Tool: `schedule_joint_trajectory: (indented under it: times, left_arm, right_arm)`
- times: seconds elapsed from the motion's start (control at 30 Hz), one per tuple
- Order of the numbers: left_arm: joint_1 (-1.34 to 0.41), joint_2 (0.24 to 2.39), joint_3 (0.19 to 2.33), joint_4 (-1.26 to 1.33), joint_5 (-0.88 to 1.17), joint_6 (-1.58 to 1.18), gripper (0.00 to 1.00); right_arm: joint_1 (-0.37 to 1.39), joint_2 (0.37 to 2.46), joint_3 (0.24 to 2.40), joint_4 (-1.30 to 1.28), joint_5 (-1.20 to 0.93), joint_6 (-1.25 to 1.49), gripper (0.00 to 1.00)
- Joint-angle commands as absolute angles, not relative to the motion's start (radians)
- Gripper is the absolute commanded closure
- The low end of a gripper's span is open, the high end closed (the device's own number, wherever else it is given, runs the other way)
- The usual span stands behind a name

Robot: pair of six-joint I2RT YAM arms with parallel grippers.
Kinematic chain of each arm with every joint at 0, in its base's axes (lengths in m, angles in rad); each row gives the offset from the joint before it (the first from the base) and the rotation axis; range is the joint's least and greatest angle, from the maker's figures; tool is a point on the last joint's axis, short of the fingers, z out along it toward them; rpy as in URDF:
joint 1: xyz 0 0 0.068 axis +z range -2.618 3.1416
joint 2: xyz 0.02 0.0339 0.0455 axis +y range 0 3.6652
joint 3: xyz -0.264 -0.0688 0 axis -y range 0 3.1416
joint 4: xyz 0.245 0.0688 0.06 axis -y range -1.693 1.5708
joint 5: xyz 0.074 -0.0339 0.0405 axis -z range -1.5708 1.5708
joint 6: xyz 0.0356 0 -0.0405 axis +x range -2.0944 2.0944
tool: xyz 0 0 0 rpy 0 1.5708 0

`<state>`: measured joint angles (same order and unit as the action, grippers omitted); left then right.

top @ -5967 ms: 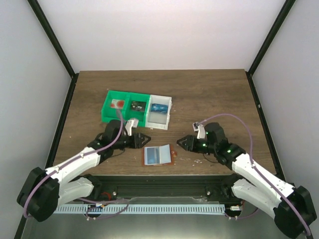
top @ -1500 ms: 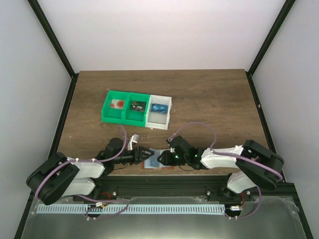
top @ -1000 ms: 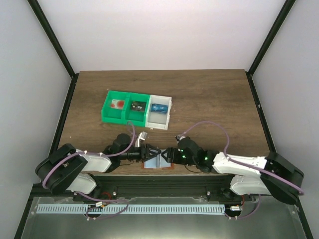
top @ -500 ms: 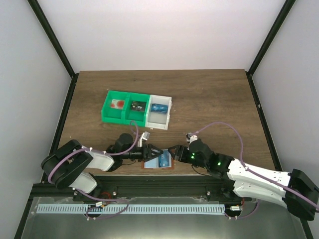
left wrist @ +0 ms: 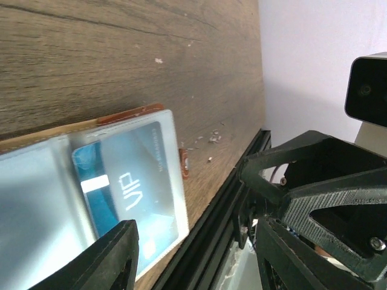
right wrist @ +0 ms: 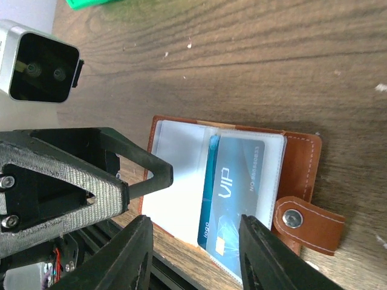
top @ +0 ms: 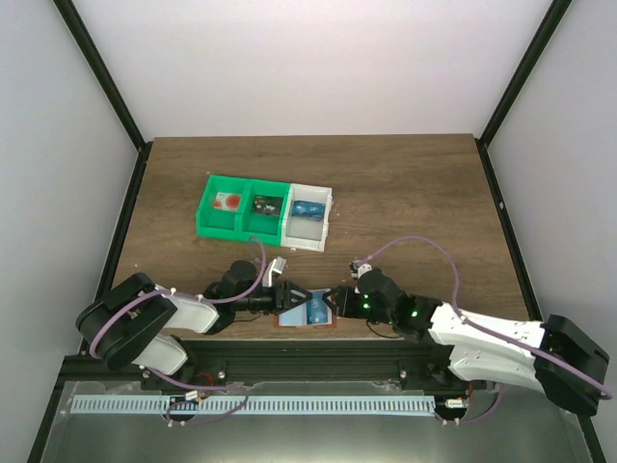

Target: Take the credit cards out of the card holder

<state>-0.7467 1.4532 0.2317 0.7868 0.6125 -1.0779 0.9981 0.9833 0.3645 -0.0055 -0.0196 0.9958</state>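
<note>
Card holder (top: 307, 313) lies open at the desk's (top: 405, 183) near edge, with a blue credit card (right wrist: 239, 181) in its right pocket. The left gripper (top: 289, 295), fingers spread, should pin the left leaf. The right gripper (right wrist: 199, 248), fingers spread astride the card, should pinch squarely and pull flat. Both arms reach low and inward.

The card holder (left wrist: 36, 181) is lying open on the wooden table (left wrist: 121, 54), with its orange-brown rim being shown along the far edge. A blue credit card (left wrist: 130, 193) marked VIP is being retained in a pale lining pocket. The fingers of the left end effector (left wrist: 193, 263) are being held apart above the holder's near corner, with nothing being clamped. The right end effector (left wrist: 284, 193) is being presented near the table edge, facing the holder.
</note>
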Motion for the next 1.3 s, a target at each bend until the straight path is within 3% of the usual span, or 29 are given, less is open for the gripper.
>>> schedule_joint_trajectory:
  times: [0.0, 0.47, 1.27]
  left_arm:
    - [-0.745, 1.48, 0.224, 0.788, 0.586, -1.039, 0.45]
    - [-0.746, 1.549, 0.223, 0.767, 0.555, -0.984, 0.46]
    - [-0.746, 1.642, 0.221, 0.848, 0.581, -0.993, 0.53]
  right_arm:
    - [1.003, 1.048, 0.412, 0.044, -0.06, 0.963, 0.61]
    - [1.003, 1.254, 0.477, 0.066, -0.107, 0.927, 0.66]
    - [1.003, 1.332, 0.423, 0.046, -0.055, 0.95, 0.74]
